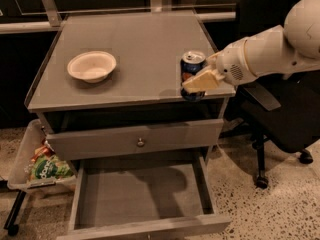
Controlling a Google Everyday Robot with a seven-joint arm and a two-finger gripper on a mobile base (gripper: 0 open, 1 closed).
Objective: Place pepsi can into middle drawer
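Now | gripper [194,82] clasps pepsi can [192,62] at tabletop [145,34] front corner, ready for lifting | middle drawer [140,196] open below to receive it | bowl [91,65] apart

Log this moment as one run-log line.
phase: grasp | gripper: shut on pepsi can at front right edge of cabinet top | middle drawer: open, can not yet inside | white bowl: left on top

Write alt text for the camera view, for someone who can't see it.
The gripper holds the pepsi can upright at the right front edge of the cabinet top. A white bowl sits further left; below, the middle drawer is pulled out.
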